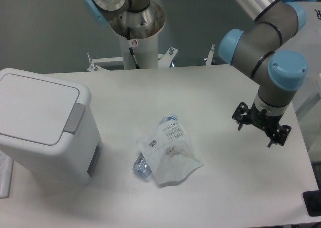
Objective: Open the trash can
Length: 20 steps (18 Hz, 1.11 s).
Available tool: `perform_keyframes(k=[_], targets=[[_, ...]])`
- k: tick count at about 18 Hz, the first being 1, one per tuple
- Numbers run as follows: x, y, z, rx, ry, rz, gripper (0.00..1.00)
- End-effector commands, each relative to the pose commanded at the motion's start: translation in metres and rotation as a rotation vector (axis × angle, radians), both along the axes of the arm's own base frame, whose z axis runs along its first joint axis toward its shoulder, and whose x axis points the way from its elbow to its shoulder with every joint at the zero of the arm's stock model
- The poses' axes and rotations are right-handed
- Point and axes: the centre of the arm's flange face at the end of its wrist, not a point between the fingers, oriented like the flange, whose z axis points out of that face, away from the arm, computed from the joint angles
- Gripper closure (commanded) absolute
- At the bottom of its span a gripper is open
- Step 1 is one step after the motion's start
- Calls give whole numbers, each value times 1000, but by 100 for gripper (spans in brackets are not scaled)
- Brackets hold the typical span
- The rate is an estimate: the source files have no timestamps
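— So, where is the trash can (42, 133) on your screen?

— At the left side of the table (215, 188), lid (32, 105) lying flat and closed. The grey push-button tab (75, 119) sits on the front rim and faces toward the middle of the table, so I think a press from above can reach it.

— And the gripper (261, 124)?

— Far on the right side, above the table, holding nothing. From this camera I can tell that its fingers are apart; I see them at both ends of the black body under the wrist.

— Anything between them?

— Yes, a clear-and-white plastic packet (168, 153) lies near the middle. I would pass the arm over it, not through it.

— Progress?

— Opening is not started, in my judgement.
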Motion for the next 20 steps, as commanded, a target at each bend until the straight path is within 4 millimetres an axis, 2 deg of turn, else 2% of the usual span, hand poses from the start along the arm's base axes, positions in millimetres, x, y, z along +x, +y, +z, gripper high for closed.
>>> perform_keyframes(k=[4, 6, 8, 12, 15, 18, 20], targets=[[27, 28, 12, 52, -34, 108, 0], [38, 35, 31, 143, -76, 188, 0], [49, 44, 39, 209, -136, 270, 0], [108, 89, 68, 261, -172, 299, 0], [153, 114, 91, 295, -200, 327, 0], [190, 123, 125, 364, -245, 346, 0], [214, 127, 139, 391, -268, 333, 0]])
